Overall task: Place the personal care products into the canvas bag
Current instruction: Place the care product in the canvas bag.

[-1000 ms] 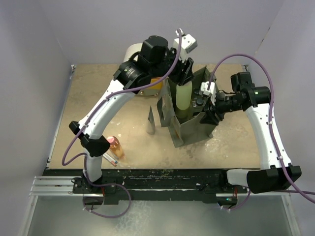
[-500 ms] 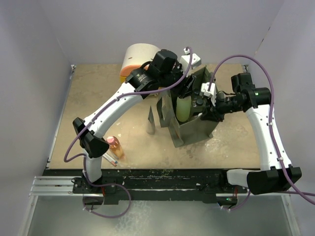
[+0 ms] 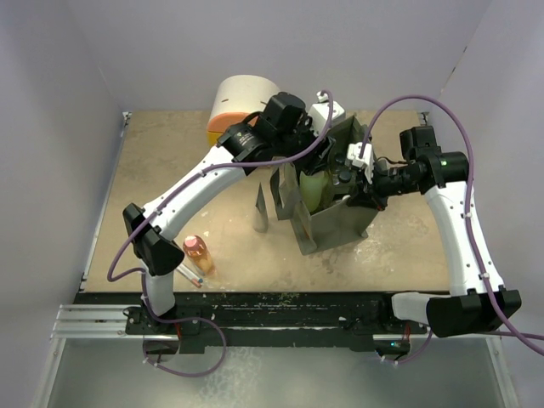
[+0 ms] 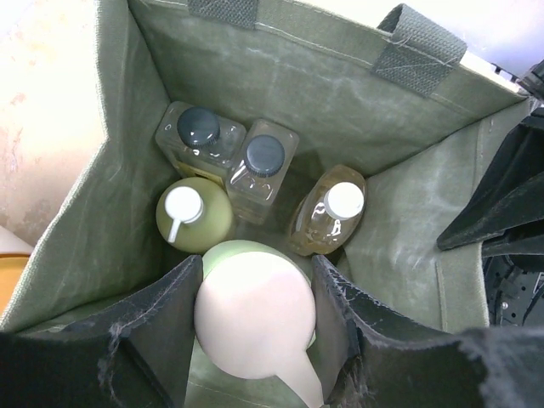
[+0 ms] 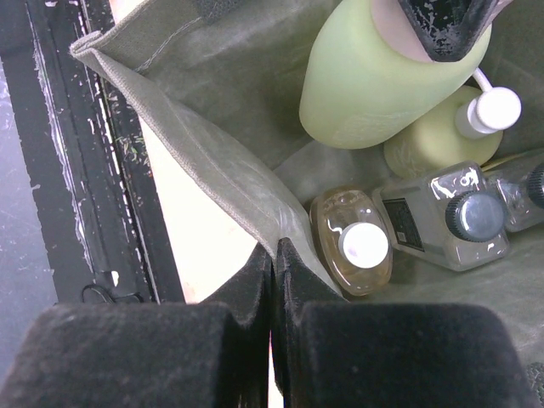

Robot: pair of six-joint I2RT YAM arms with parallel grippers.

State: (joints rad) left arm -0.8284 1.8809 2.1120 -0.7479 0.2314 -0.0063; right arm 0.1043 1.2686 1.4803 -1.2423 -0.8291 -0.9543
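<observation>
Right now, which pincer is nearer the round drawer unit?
Left. The left pincer holds a pump bottle at the mouth of the bag, beside the drawer unit. The right pincer pinches the bag wall on the side away from it.

**Robot body: two matching arms**
- Left arm (image 3: 191,191): white link shells, black joint housings, black base clamp.
- Right arm (image 3: 463,234): same build, with a small green light (image 3: 442,159) lit on the black wrist joint.
- Cables (image 3: 408,98): purple, one per arm, looped from base to wrist.
- Wrist cameras (image 3: 357,155): white blocks.
- Left hand (image 4: 255,280): black fingers with scuffed pads fraying at the edges.
- Right hand (image 5: 272,263): black fingers with grainy, foam-like pads.
</observation>
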